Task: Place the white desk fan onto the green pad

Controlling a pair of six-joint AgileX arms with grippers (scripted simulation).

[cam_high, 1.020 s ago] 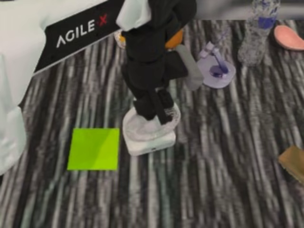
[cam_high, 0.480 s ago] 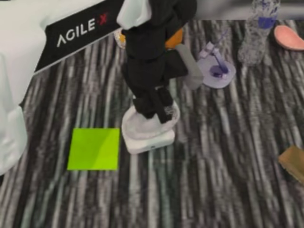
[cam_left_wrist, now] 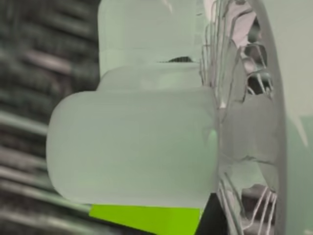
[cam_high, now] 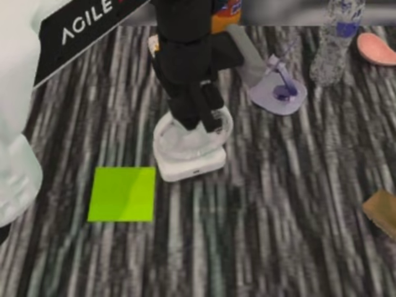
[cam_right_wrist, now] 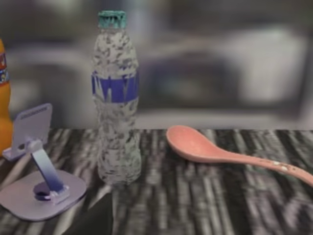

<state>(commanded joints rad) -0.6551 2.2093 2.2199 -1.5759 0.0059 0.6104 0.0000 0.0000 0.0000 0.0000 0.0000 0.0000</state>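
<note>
The white desk fan [cam_high: 189, 148] hangs from my left gripper [cam_high: 201, 119], which reaches down from above and is shut on the rim of the round grille head. The fan's rectangular base faces the table's front. The green pad [cam_high: 122, 193] lies flat to the front left of the fan, with a narrow gap between them. In the left wrist view the fan's white body [cam_left_wrist: 132, 147] and wire grille [cam_left_wrist: 244, 122] fill the picture, and a strip of the green pad [cam_left_wrist: 146, 219] shows beyond them. My right arm is outside the top view.
Behind the fan to the right stands a lilac stand [cam_high: 278, 93]. A clear water bottle [cam_high: 337, 37] and a pink spoon [cam_high: 377, 49] are at the back right. An orange bottle [cam_high: 226, 12] is behind my left arm. A brown block [cam_high: 380, 210] lies at the right edge.
My left arm has risen and drawn back a little, and the fan has come with it, shifting slightly left and toward the back. The green pad has not moved.
</note>
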